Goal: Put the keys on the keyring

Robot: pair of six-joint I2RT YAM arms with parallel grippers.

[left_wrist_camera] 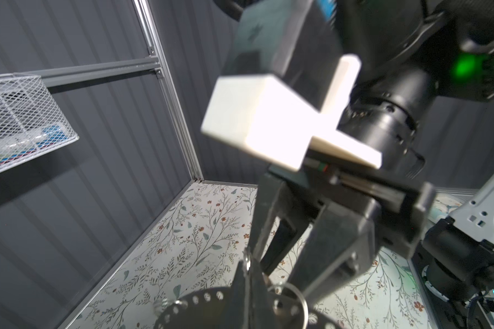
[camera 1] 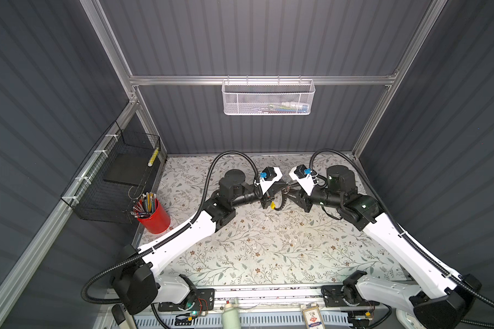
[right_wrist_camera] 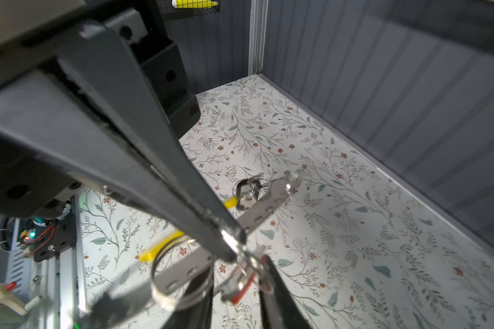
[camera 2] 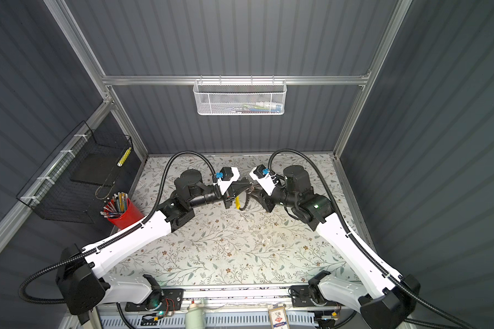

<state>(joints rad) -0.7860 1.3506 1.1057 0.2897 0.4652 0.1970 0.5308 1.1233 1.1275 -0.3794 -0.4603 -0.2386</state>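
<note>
Jaws of left gripper (left_wrist_camera: 248, 273) closed tight on keyring (right_wrist_camera: 158, 287), held in air over counter (camera 1: 254, 250), yellow segment (camera 1: 272, 204) hanging down. Right gripper (right_wrist_camera: 251, 256) jaws narrowly apart, red-tagged key (right_wrist_camera: 238, 287) between tips, just beside keyring, right arm nearer. Gripped or loose: cannot tell. Keyring opening hidden by blur and fingers; second key not clearly found.

Both top views look down from high over the whole table (camera 1: 254, 250) (camera 2: 226, 256); wrist views sit well above it
</note>
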